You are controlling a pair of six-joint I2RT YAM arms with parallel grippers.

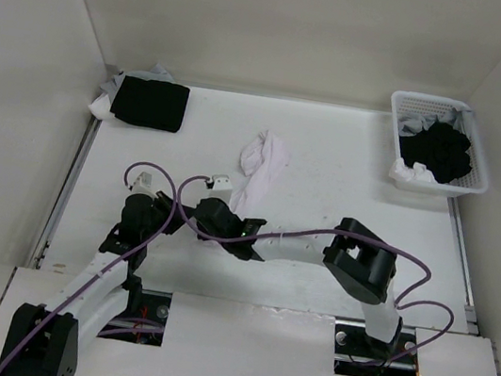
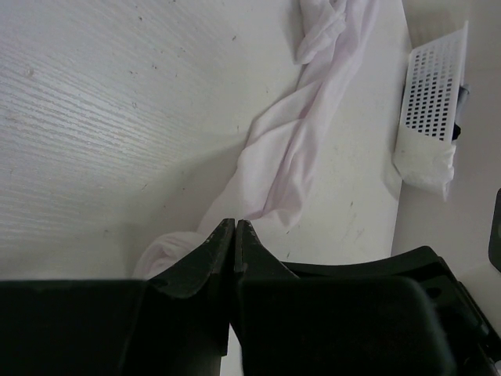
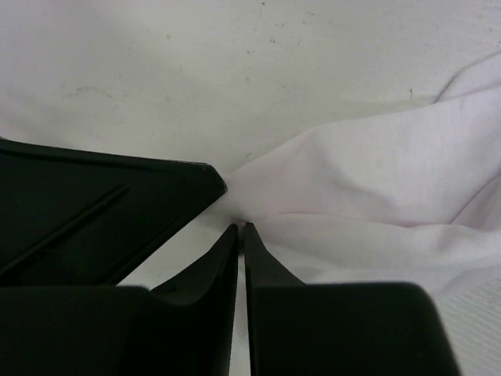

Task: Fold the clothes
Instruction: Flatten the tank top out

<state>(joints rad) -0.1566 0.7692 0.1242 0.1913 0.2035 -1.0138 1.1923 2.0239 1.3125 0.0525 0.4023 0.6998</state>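
The clothes (image 1: 262,163) are a white garment lying as a crumpled, twisted strip in the middle of the table, its near end between my two grippers. The left wrist view shows the strip (image 2: 290,149) running away from my left gripper (image 2: 235,222). Its jaws are pressed together and no cloth shows between them. From above, my left gripper (image 1: 192,210) sits at the strip's near end. My right gripper (image 1: 243,225) comes in from the right, and its jaws (image 3: 241,226) are shut, with the white cloth (image 3: 376,180) just beyond their tips.
A folded black garment (image 1: 150,102) lies on white cloth at the back left corner. A white lattice basket (image 1: 426,103) with black garments (image 1: 440,149) stands at the back right, also visible as the basket (image 2: 434,86) in the left wrist view. Walls enclose the table.
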